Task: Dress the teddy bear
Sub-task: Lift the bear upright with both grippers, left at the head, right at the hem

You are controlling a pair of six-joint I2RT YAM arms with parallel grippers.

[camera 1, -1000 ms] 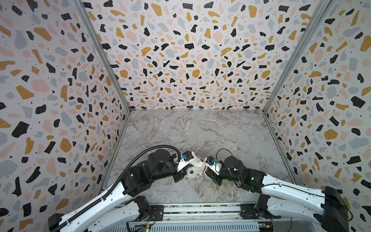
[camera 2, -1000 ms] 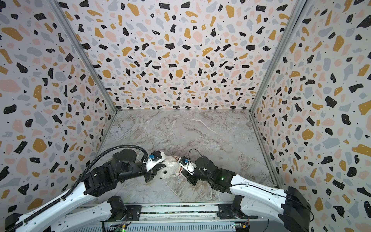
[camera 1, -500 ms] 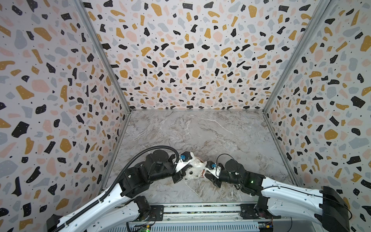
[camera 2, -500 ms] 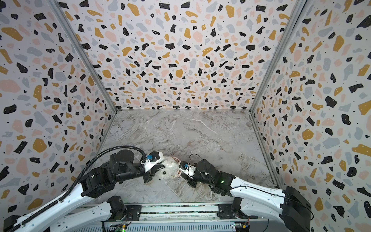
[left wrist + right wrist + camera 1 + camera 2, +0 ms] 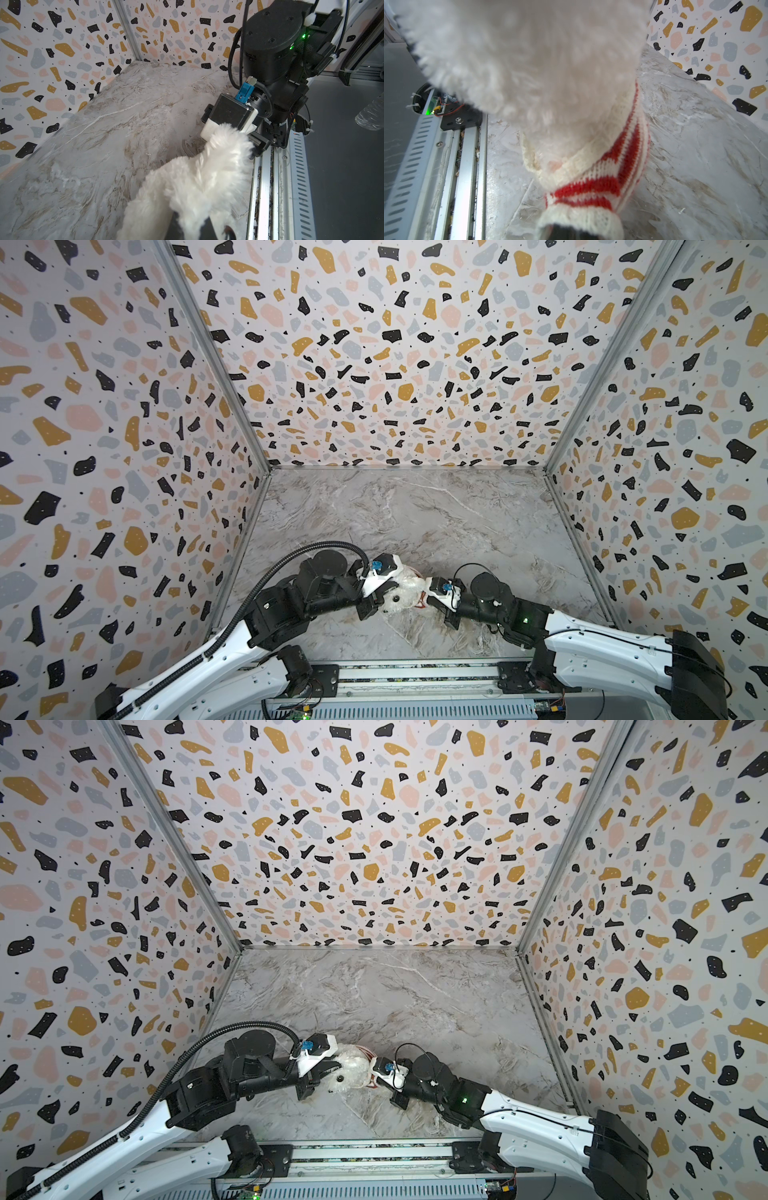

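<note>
My left gripper point(image 5: 191, 228) is clamped on white fur. The teddy bear point(image 5: 187, 187) fills the gap between its black fingers point(image 5: 209, 228) and stretches away from them toward my right gripper point(image 5: 429, 602). That one is closed on the cream hem of the sweater point(image 5: 591, 182), a red-and-white striped knit, and the hem wraps around its tips. Just past that grip the sweater runs up around part of the bear, whose fluffy bulk looms straight ahead of the right gripper, blurred. In both top views the bear sits between my two grippers, touching both, with the sweater on the side nearest my right one. Under them is the marble tabletop point(image 5: 415, 522); I cannot tell whether the bear rests on it. The metal rail point(image 5: 467, 166) runs close beside.
</note>
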